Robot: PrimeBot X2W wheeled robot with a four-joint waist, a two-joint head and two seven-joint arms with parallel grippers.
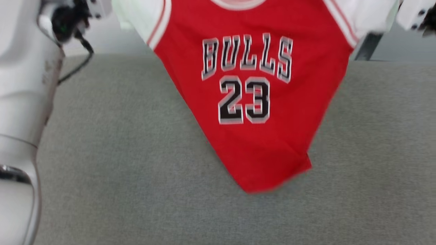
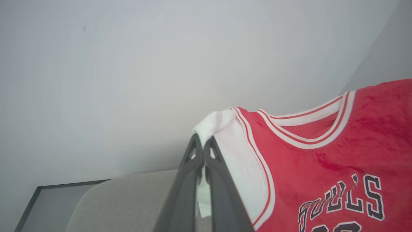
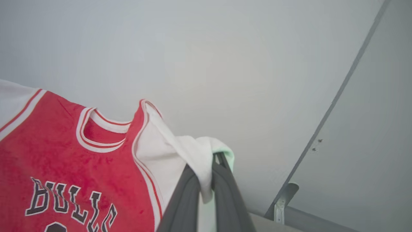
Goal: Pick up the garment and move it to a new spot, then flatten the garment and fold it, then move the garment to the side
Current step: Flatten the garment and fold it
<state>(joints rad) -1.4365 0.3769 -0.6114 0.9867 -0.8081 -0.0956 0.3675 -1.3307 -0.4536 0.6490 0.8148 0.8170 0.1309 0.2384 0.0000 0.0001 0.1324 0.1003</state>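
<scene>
The garment (image 1: 252, 102), a red jersey with white sleeves and black "BULLS 23" lettering, hangs spread in the air, front toward me. Its bottom hem droops to a point just above the grey cloth surface (image 1: 119, 153). In the left wrist view my left gripper (image 2: 203, 146) is shut on the tip of one white sleeve of the garment (image 2: 322, 167). In the right wrist view my right gripper (image 3: 209, 167) is shut on the other white sleeve of the garment (image 3: 64, 154), with cloth bunched over its fingers. My pale left forearm (image 1: 24, 102) runs up the left edge of the head view.
The grey cloth surface spreads wide under the jersey. A pale wall stands behind it. A dark frame edge (image 2: 29, 203) borders the surface on the left, and a metal bracket (image 3: 283, 199) and a dark post (image 1: 369, 46) stand at the far right.
</scene>
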